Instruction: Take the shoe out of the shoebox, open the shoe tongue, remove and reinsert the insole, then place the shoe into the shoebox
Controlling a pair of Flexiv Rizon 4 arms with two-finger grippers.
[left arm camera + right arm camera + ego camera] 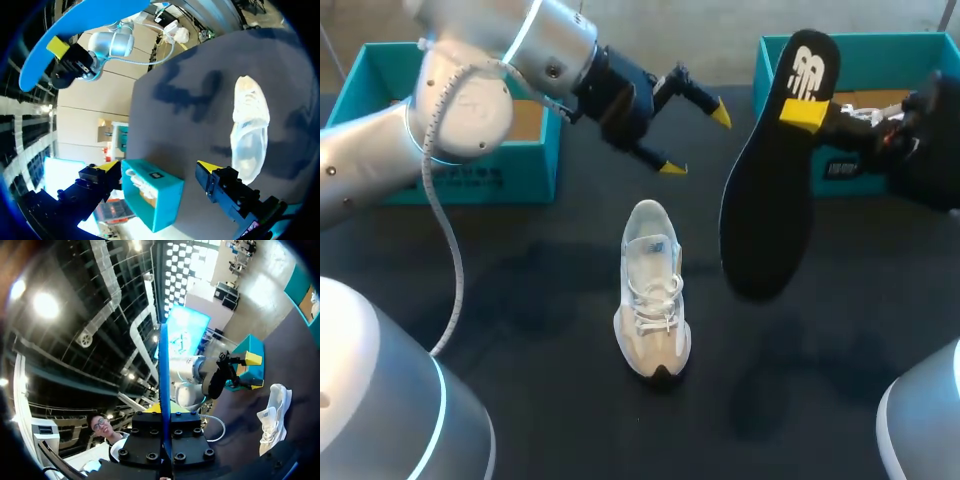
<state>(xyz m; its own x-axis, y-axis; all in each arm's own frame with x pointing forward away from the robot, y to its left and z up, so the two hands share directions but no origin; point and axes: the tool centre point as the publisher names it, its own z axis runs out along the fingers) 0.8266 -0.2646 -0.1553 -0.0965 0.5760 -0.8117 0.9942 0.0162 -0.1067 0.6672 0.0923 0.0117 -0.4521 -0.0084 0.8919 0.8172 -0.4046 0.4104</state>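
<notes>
A white and beige shoe (651, 300) lies on the dark table, toe toward me. My left gripper (696, 141) hangs open above and behind the shoe's heel, nothing between its fingers. In the left wrist view the shoe (248, 130) lies ahead of the open left gripper (158, 166). My right gripper (807, 112) is shut on the heel end of a black insole (765, 220), held up in the air to the right of the shoe. The right wrist view shows the insole (163, 385) edge on, clamped in the right gripper (165, 440), with the shoe (272, 415) lower down.
Two teal shoeboxes stand at the back. The left box (480, 175) sits behind my left arm. The right box (840, 165) is under my right arm, and this box (152, 195) has crumpled white paper inside.
</notes>
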